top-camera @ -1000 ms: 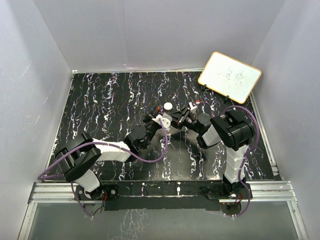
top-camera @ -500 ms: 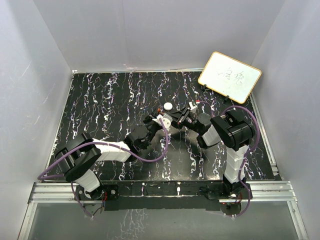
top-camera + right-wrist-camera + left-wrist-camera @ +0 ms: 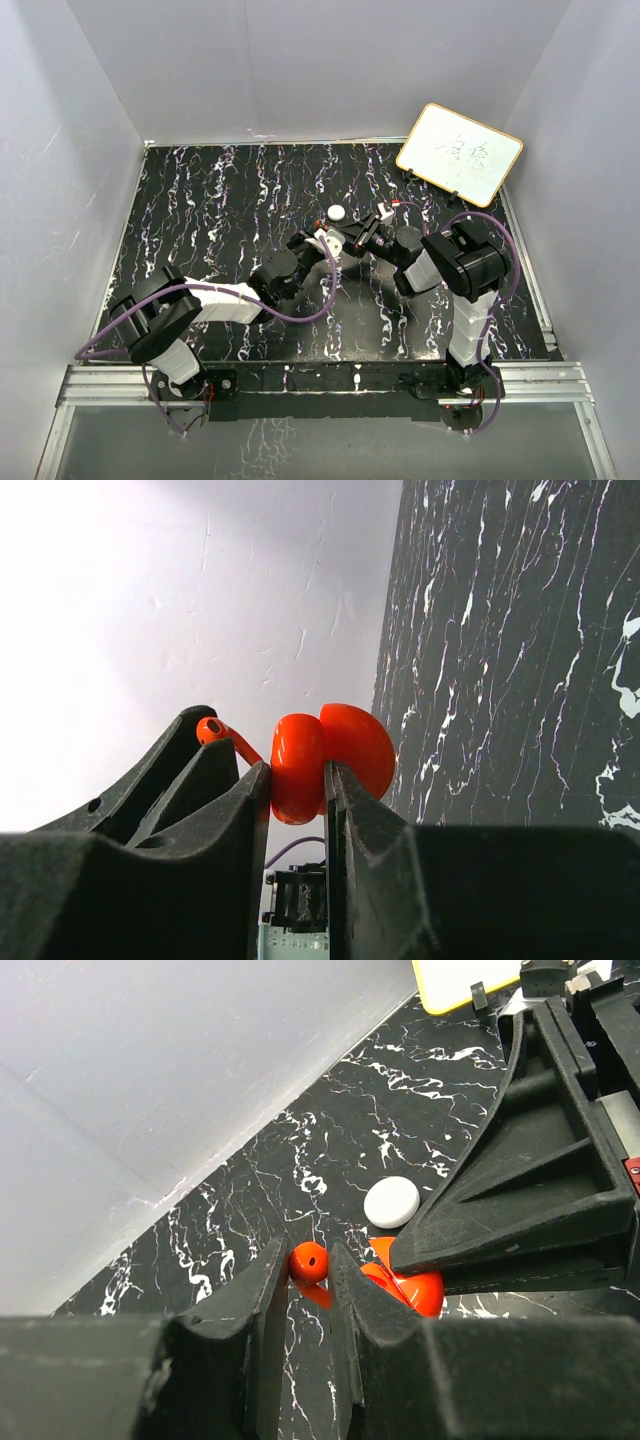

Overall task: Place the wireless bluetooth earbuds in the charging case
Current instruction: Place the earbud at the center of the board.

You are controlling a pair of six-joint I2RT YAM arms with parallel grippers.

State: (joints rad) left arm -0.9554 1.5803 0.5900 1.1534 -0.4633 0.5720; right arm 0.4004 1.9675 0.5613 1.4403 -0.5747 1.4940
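My left claw [image 3: 308,1266] is clenched on a tiny red-orange bean-shaped earbud [image 3: 309,1259]. My right claw [image 3: 297,772] grasps the glossy red round plastic charging case [image 3: 352,745], just beside the earbud at its four o'clock. A white round disc [image 3: 391,1202] lies on the black marbled table [image 3: 400,1110] at one o'clock.

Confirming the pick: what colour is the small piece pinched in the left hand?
The earbud is red-orange, clearest in the left wrist view.
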